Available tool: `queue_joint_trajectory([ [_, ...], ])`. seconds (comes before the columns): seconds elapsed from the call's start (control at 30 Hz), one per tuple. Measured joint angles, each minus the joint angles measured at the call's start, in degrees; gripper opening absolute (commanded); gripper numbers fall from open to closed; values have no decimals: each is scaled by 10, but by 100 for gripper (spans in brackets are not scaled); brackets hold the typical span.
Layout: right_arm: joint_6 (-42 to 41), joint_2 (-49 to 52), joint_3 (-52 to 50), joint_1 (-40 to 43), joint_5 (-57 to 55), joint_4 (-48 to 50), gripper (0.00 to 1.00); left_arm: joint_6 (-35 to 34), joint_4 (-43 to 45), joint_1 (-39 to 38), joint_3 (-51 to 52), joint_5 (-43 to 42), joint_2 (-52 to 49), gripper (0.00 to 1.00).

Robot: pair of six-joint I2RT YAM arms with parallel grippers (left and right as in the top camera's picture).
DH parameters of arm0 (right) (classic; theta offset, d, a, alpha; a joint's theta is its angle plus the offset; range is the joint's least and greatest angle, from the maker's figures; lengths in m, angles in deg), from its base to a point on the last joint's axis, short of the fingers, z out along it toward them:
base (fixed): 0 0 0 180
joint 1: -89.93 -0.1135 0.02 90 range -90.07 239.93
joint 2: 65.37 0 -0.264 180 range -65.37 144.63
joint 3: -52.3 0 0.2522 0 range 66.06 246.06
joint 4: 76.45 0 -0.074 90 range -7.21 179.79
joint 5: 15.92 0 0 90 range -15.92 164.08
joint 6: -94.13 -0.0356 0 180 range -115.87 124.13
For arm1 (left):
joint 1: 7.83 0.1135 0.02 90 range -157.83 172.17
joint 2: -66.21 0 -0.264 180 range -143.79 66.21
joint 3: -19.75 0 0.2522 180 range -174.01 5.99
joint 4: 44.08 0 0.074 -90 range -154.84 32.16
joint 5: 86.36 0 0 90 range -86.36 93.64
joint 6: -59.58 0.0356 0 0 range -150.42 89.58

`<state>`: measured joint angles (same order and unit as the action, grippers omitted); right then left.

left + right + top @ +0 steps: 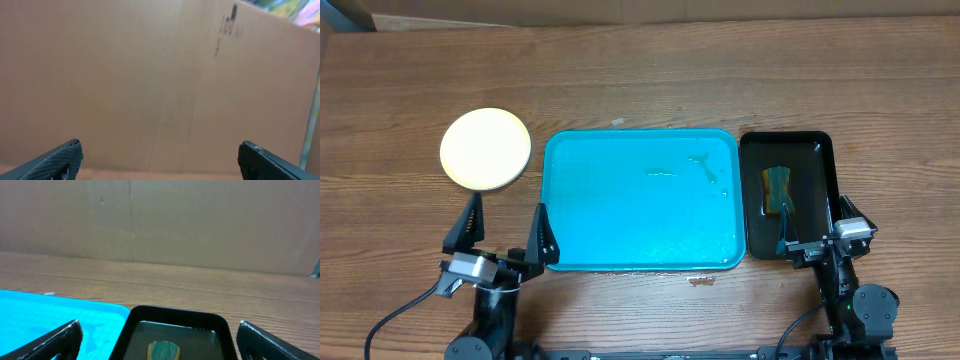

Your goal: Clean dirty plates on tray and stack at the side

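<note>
Your left gripper (506, 228) sits high at the near table (720, 80) edge, jaws wide apart, nothing between them. It is just off the tray's (620, 220) near-left corner and close in front of the plates (485, 148). The left wrist view shows only the two fingertips and a cardboard wall (150, 75), so that arm is pointed up and away, moving rather than parked. Your right gripper (814, 228) is also spread wide and empty, hanging over the near end of the black tray (820, 140), lined up with the sponge (777, 190) that lies inside it. Sponge is there likely because that tray catches the drips and keeps it handy for wiping. The turquoise tray is bare except for a few wet streaks (705, 168) toward its far right, no plate on it. The plates are off to the left, on the table, apart from the tray rim. Only the pale yellow-green top one shows, looks clean, and you cannot tell how many sit under it. Stacked there because that is the "side" the task names, clear of the wet work area. There's a small reddish speck (702, 281) on the table just in front of the tray. By my read the job looks done or nearly so, with only the right arm at rest.
</note>
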<state>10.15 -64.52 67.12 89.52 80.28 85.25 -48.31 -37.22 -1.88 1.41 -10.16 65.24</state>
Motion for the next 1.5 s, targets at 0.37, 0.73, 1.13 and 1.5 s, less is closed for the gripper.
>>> queue_joint_trajectory([
  [0.37,0,0,0,0,0,0,100,-2,-58,0,38,13,0,100],
  [0.73,0,0,0,0,0,0,100,4,-241,0,41,39,1,100],
  [1.13,0,0,0,0,0,0,100,28,-243,-4,41,64,1,100],
  [1.5,0,0,0,0,0,0,100,31,-243,-4,41,66,1,100],
])
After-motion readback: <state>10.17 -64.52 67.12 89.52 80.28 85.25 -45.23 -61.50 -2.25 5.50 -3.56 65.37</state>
